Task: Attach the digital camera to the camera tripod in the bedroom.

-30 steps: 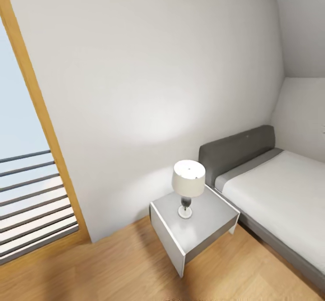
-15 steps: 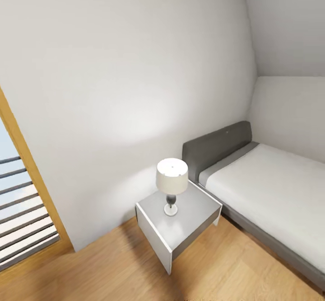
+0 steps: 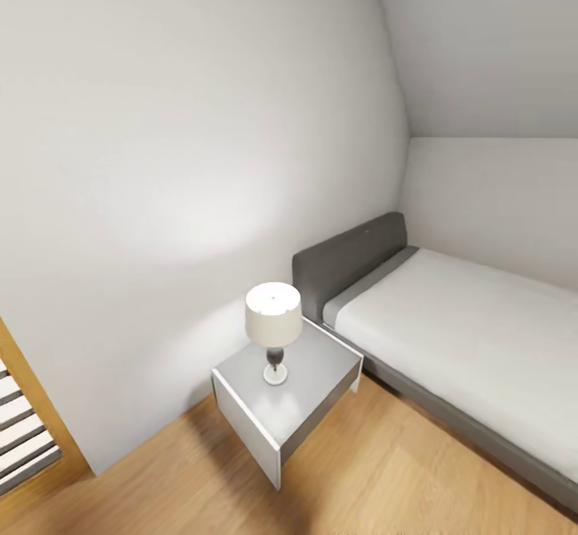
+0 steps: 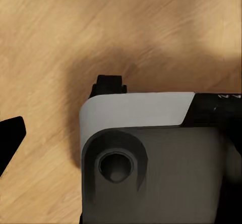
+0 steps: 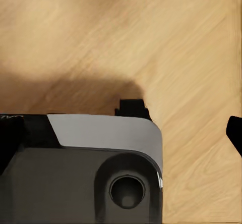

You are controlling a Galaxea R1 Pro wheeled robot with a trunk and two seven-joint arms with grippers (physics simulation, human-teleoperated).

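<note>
The robot is in the bedroom, facing a corner of white-grey walls (image 3: 201,117). A low grey bed with a white mattress (image 3: 466,342) stands along the right wall, and beside its headboard sits a square grey-topped bedside table (image 3: 281,394) carrying a small lamp with a white drum shade (image 3: 273,322). The light wood plank floor (image 3: 377,479) spreads in front. Neither the camera nor the tripod appears among these things, so the task seems to be at the searching stage: finding both, picking up the camera and mounting it all look left to do.

Both wrist cameras look straight down at the planks past the robot's grey and white base (image 4: 151,153), which suggests the arms hang low at its sides. A dark finger tip shows at both the left and right edges of each view, so both grippers stand wide open.
</note>
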